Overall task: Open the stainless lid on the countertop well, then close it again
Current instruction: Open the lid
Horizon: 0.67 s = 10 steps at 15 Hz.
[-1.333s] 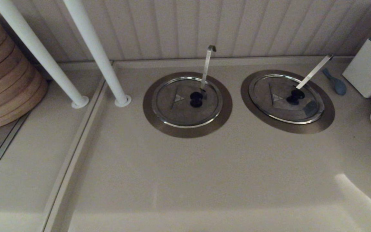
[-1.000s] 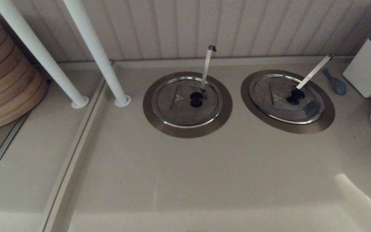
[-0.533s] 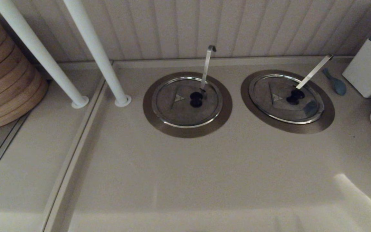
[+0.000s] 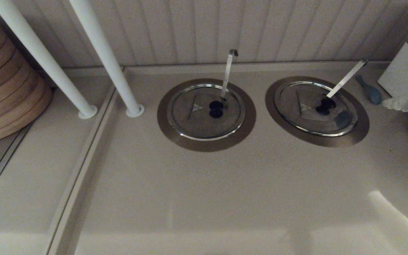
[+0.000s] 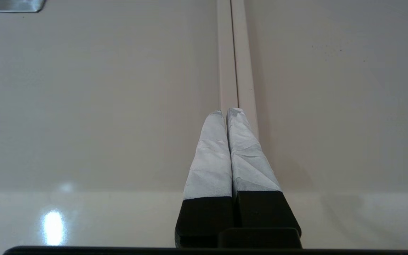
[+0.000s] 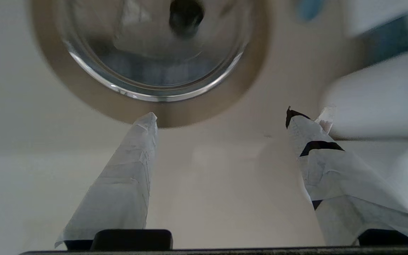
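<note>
Right gripper (image 6: 221, 122) spread wide near the closed stainless lid (image 6: 154, 46); left gripper (image 5: 229, 112) pressed together, parked; no readable writing

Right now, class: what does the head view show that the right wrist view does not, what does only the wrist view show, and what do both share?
Only the head view: the second lid with its hooked handle, two white poles, the bamboo steamers.
Only the right wrist view: both fingers of the right gripper, spread wide, short of the well.
Both: the lid, closed, its black knob, and the well's collar.
</note>
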{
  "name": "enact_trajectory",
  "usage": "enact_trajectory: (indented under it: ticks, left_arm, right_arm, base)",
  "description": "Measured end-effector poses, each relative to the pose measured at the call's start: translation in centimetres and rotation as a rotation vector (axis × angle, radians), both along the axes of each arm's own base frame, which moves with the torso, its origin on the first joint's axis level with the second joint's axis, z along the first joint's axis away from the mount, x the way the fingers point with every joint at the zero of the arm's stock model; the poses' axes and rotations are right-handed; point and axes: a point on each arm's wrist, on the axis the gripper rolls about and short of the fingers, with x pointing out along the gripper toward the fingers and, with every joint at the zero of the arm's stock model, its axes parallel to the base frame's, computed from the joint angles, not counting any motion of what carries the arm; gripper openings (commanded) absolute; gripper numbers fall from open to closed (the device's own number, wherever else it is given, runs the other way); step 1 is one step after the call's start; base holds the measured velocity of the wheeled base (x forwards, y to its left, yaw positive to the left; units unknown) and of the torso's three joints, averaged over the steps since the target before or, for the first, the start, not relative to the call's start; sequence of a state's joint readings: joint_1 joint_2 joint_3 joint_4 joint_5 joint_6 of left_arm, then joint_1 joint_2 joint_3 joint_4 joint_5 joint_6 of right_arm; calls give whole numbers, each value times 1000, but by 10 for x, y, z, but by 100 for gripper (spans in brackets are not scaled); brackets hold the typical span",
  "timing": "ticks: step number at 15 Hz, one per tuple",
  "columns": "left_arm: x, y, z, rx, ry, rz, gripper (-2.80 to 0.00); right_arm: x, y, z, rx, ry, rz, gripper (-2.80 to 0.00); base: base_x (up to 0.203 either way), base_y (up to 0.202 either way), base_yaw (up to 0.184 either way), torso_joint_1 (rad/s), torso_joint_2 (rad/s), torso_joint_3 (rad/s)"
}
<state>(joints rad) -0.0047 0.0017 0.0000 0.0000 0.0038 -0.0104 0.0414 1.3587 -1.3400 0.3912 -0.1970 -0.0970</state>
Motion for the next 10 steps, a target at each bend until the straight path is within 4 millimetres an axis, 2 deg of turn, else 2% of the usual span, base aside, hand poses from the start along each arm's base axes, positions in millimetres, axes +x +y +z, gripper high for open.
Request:
enact_trajectory:
  ticks: [3, 6, 8, 10]
  left_arm:
    - [0, 0, 0, 0, 0, 0, -280]
    - [0, 0, 0, 0, 0, 1, -280]
    - [0, 0, 0, 0, 0, 1, -280]
    - [0, 0, 0, 0, 0, 1, -280]
  right_arm:
    - [66, 11, -20, 64, 136, -20, 0]
    - [117, 16, -37, 105, 69, -10, 0]
    - [132, 16, -41, 129, 15, -22, 0]
    - [132, 16, -39, 141, -8, -32, 0]
  base:
    - [0, 0, 0, 0, 0, 0]
    - [0, 0, 0, 0, 0, 0]
    - [0, 0, 0, 0, 0, 0]
    - [0, 0, 0, 0, 0, 0]
